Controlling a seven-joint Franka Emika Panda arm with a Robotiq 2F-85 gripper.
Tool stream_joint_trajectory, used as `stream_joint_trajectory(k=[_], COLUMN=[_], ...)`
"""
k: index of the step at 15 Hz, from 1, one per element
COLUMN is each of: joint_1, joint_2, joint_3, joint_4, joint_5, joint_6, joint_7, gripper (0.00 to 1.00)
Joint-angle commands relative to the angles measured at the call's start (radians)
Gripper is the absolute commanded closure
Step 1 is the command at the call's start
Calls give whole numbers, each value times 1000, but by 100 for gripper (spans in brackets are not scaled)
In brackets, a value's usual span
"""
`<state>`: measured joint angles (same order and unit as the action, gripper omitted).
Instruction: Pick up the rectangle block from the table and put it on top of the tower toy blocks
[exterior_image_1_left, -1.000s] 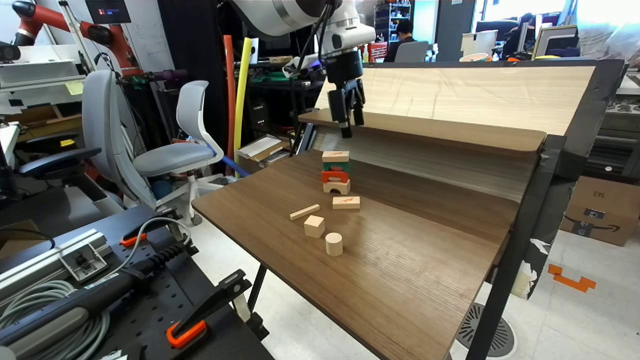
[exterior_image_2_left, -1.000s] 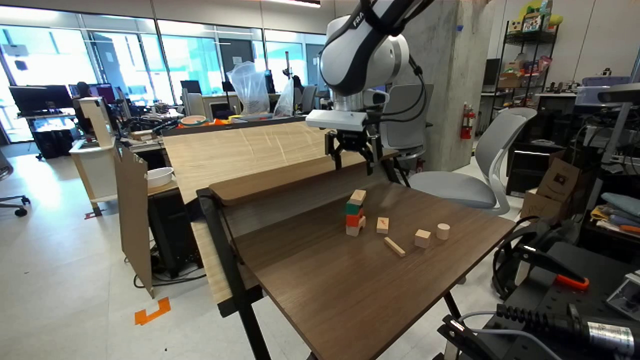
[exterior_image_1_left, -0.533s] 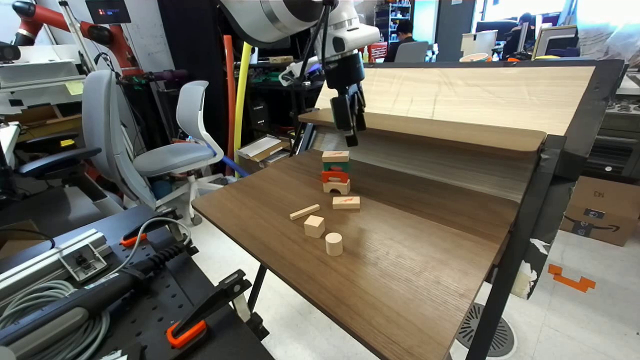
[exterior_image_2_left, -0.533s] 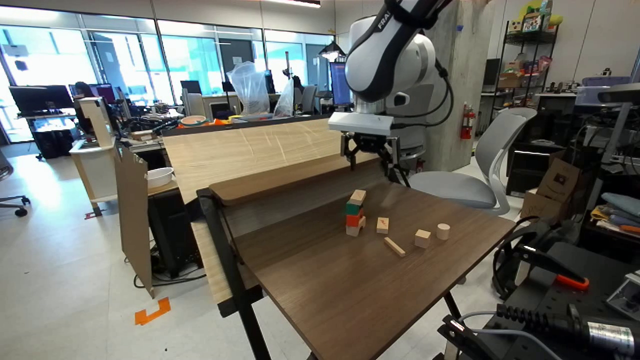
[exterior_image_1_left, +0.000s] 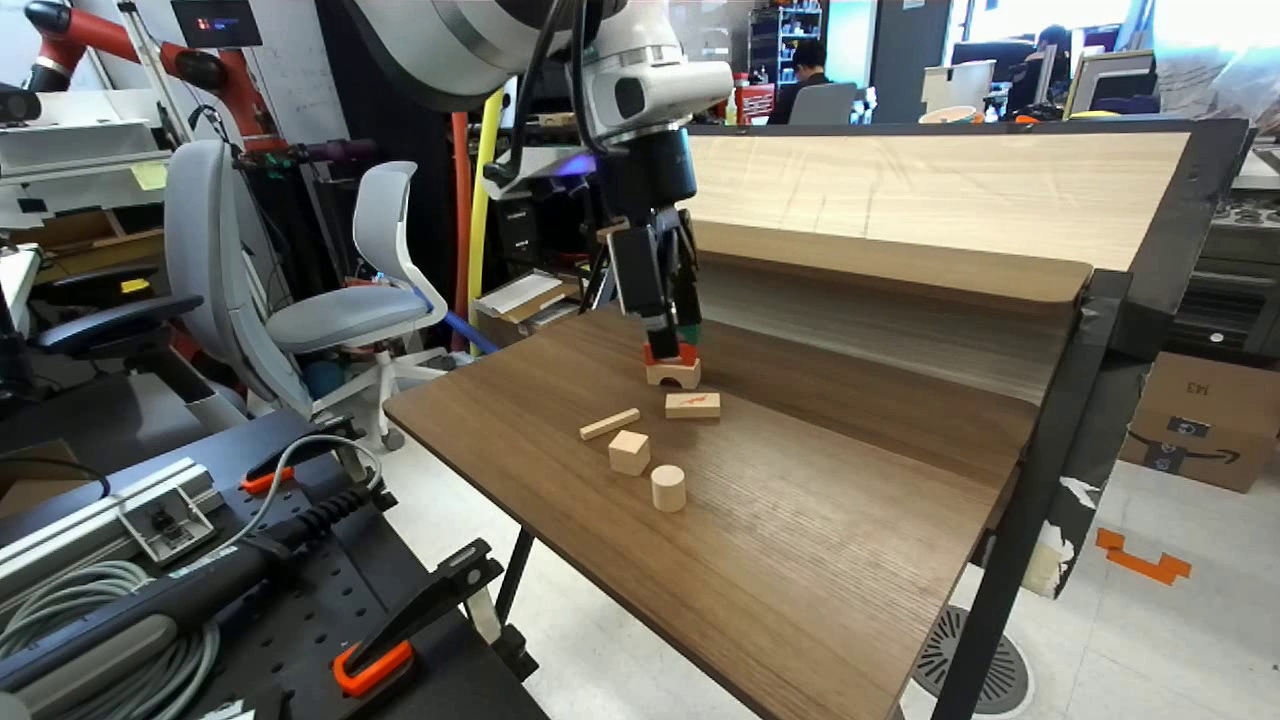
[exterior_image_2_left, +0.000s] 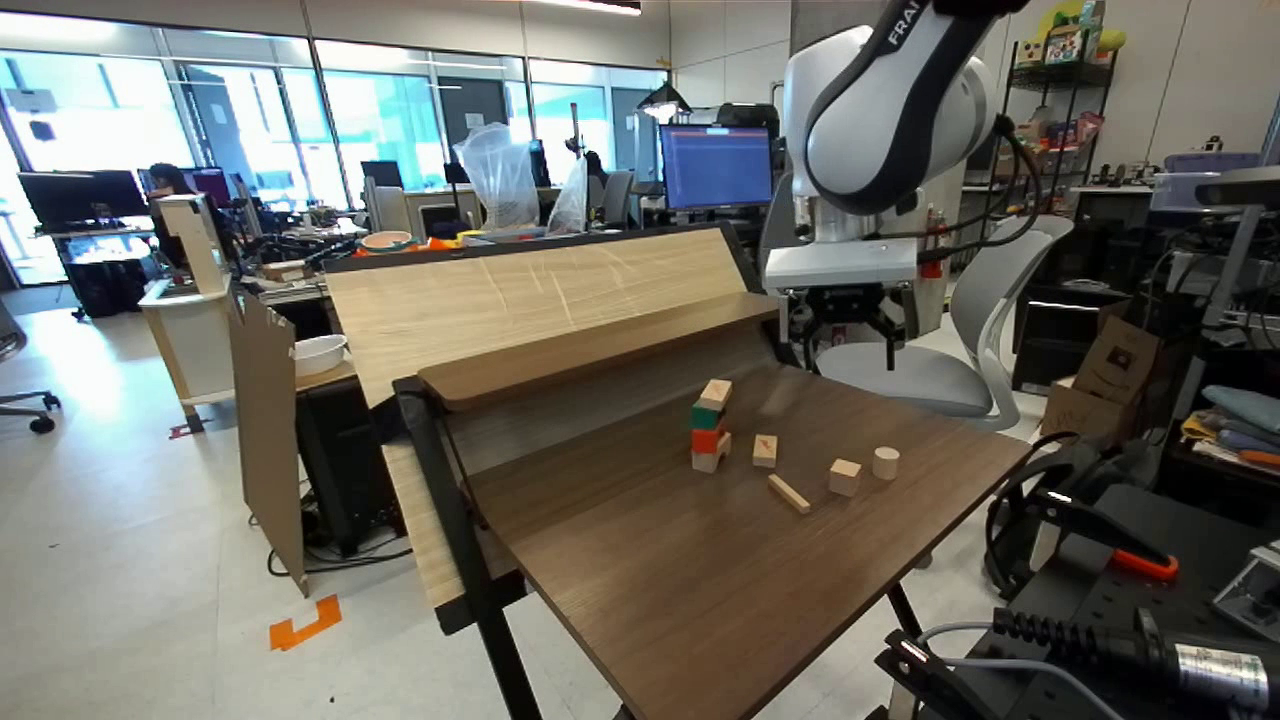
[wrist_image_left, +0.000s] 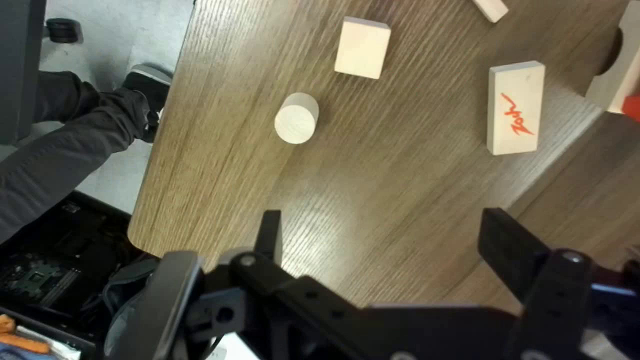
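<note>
The rectangle block is pale wood with an orange-red scribble on its face; it lies flat on the table in an exterior view (exterior_image_1_left: 692, 406), in an exterior view (exterior_image_2_left: 765, 451) and in the wrist view (wrist_image_left: 517, 110). The tower toy blocks (exterior_image_2_left: 710, 425) stand beside it: a pale arch, an orange-red piece, a green piece and a pale top block. The gripper partly hides the tower (exterior_image_1_left: 674, 375) in an exterior view; only its base edge (wrist_image_left: 620, 75) shows in the wrist view. My gripper (wrist_image_left: 382, 215) is open and empty above the brown table (exterior_image_2_left: 680, 570), away from the block.
A pale cube (exterior_image_1_left: 629, 453), a pale cylinder (exterior_image_1_left: 668, 489) and a thin pale strip (exterior_image_1_left: 609, 424) lie on the table near the block. A wooden slanted shelf (exterior_image_2_left: 560, 290) rises behind the table. A grey chair (exterior_image_2_left: 900, 375) stands beyond the table's edge.
My gripper has moved across, away from above the tower; it now overlaps the tower in an exterior view. It stays open. The blocks have not moved.
</note>
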<state>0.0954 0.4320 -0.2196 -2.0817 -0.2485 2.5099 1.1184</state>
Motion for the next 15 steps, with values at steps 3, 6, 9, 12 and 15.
stream_joint_trajectory(k=[3,6,9,12,15], joint_1=[1,0,0,1,11], joint_2=[6,22,48,96,147], joint_3=[1,6,26,45,48], joint_4=[13,33,46,81,118], joint_5=[3,15,73,138,134], joint_6=[-2,-4,-40,-56,-38], joint_7=[-2,6,32,58,53], gripper=[0,0,0,0,0])
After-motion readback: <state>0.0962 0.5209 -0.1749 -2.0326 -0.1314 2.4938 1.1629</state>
